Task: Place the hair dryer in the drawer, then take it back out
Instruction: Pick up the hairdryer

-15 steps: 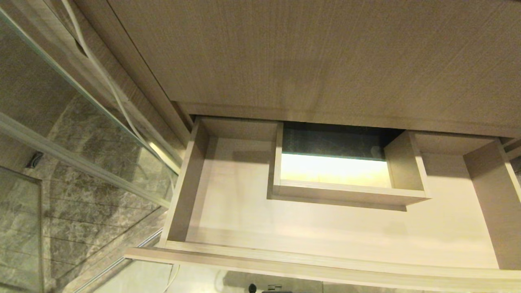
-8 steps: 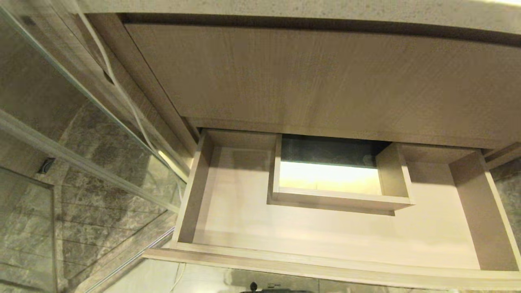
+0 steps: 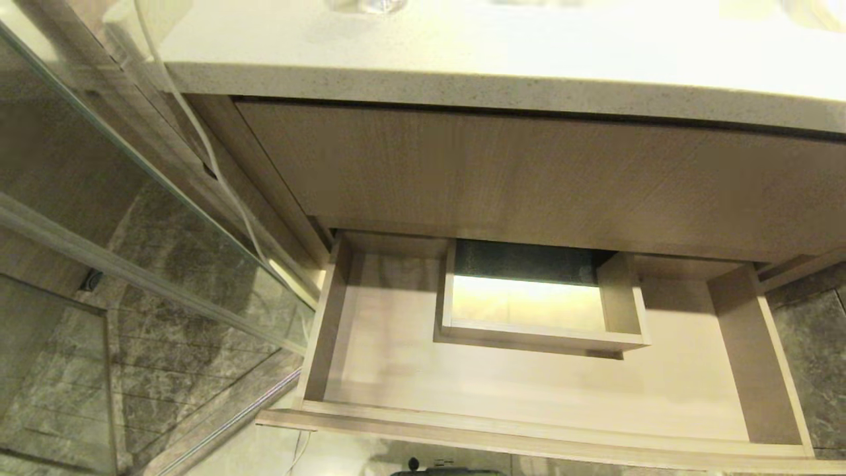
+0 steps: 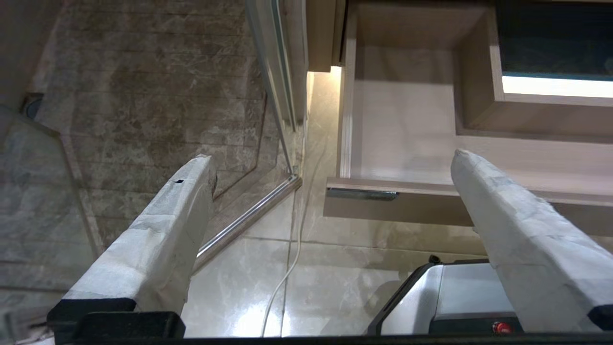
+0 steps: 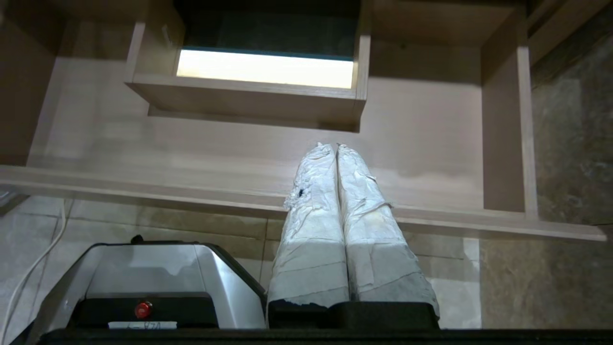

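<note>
Below the tabletop (image 3: 502, 73), the drawer (image 3: 529, 390) stands pulled out with no hair dryer visible inside. Left end effector (image 4: 330, 167) gapes wide and empty, right end effector (image 5: 335, 148) is pressed closed on nothing; judging by this, either the stowing is not begun or the removal is done.

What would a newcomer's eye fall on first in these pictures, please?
The drawer stands pulled wide open below the pale countertop, with nothing inside it and a brightly lit boxed cutout in its middle. In front of it, the left gripper is open and the right gripper is shut on nothing.
</note>
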Motion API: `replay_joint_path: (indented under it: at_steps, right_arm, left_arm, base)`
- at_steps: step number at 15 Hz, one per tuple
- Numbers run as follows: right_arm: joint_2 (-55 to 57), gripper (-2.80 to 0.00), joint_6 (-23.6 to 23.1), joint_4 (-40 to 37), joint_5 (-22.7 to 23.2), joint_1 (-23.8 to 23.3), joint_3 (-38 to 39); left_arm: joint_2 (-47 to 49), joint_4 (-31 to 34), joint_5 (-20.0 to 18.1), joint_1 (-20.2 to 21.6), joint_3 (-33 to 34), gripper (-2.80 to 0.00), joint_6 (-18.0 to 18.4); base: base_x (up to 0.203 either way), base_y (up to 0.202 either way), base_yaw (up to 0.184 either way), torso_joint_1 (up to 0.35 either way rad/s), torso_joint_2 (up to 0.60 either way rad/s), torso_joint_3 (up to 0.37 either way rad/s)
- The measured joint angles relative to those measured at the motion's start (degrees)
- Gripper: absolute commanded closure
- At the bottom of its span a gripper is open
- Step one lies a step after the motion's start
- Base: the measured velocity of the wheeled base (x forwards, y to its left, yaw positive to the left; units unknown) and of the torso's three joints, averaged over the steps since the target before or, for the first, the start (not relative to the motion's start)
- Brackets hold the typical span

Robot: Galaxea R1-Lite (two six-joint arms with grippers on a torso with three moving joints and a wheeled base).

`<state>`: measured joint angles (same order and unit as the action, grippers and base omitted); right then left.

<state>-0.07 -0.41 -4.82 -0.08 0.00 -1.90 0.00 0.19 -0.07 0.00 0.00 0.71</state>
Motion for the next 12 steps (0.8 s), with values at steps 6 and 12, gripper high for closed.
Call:
replay_joint_path:
  at_steps: [6, 12]
  right_arm:
    - [0.0, 0.0, 0.17, -0.08, -0.03, 0.0, -0.02]
    - [0.0, 0.0, 0.2, -0.13, 0.0, 0.0, -0.05]
  left_arm:
    - [0.0, 0.06, -0.02, 0.0, 0.0, -2.8, -0.02]
    - [0.0, 0.14, -0.02, 0.0, 0.0, -2.8, -0.08]
  base:
    - [0.0, 0.0, 0.0, 0.297, -0.55, -0.258]
    - [0.0, 0.0, 0.0, 0.306, -0.58, -0.276]
